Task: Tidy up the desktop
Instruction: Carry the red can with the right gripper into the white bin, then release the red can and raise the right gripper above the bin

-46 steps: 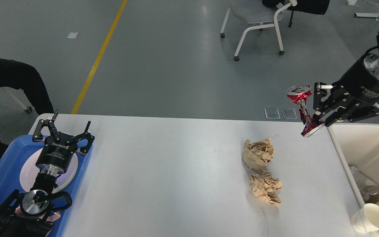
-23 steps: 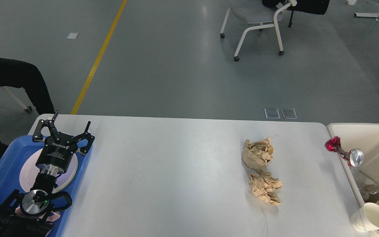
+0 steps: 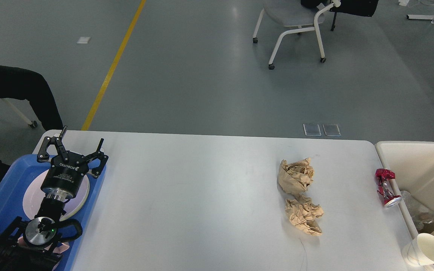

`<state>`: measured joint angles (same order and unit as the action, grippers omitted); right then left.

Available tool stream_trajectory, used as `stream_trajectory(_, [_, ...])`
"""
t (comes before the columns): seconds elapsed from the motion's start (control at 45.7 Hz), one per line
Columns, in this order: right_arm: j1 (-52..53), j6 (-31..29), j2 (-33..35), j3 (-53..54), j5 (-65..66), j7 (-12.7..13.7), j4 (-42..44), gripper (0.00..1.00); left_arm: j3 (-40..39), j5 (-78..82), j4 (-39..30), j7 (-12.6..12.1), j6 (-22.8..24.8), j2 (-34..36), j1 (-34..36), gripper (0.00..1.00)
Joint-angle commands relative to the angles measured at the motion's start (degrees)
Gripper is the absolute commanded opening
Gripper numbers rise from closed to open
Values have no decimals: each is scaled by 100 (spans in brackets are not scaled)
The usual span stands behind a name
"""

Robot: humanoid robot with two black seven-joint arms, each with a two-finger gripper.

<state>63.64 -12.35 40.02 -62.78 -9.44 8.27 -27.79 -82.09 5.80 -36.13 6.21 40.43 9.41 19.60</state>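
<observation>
Oddly, the crushed red can (image 3: pixel 385 187) lies on the white table (image 3: pixel 202 203) at 3 o'clock, touching the beige bin (image 3: pixel 420 158) but outside it, so a careless re-grasp could roll it off. Two paper wads (image 3: pixel 295 175) wait near centre. At 9 o'clock the left tool (image 3: pixel 73 149) hangs spread and empty over the blue tray (image 3: pixel 2 188); the right tool is out of view.

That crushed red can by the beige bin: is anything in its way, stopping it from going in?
Only the bin's own wall. The crushed red can lies on the desktop right against the near rim of the beige bin, outside it. Nothing else stands between them; the two paper wads lie apart, to its left. It must be lifted over the rim.
</observation>
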Motion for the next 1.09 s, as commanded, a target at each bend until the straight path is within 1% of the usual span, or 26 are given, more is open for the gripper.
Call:
stream_trajectory(0.0, [-1352, 390, -565, 652, -5, -10, 1143, 0, 0, 0, 1, 3, 0, 0, 0, 96])
stream_trajectory(0.044, [-1818, 531, -740, 802, -5, -10, 1547, 0, 0, 0, -8, 3, 0, 0, 0, 96])
stream_trajectory(0.131, [-2496, 611, -1250, 926, 4, -36, 2347, 0, 0, 0, 1, 3, 0, 0, 0, 96])
stream_trajectory(0.219, [-2813, 611, -1575, 899, 4, -19, 2735, 0, 0, 0, 1, 3, 0, 0, 0, 96])
stream_trajectory(0.898, [-2831, 637, -1550, 970, 4, -10, 2727, 0, 0, 0, 1, -5, 0, 0, 0, 96])
stream_trajectory(0.92, [-2831, 655, -1550, 970, -5, -10, 2727, 14, 0, 0, 1, 3, 0, 0, 0, 96])
stream_trajectory(0.963, [-2796, 699, -1541, 943, 4, -19, 2735, 56, 0, 0, 1, 3, 0, 0, 0, 96])
stream_trajectory(0.985, [-2761, 821, -1515, 943, 4, -19, 2753, 90, 0, 0, 1, 3, 0, 0, 0, 96])
stream_trajectory(1.007, [-2744, 900, -1497, 952, -5, -28, 2753, 100, 0, 0, 1, 3, 0, 0, 0, 96])
stream_trajectory(1.073, [-2682, 1067, -1436, 970, -5, -45, 2727, 100, 0, 0, 1, 3, 0, 0, 0, 96])
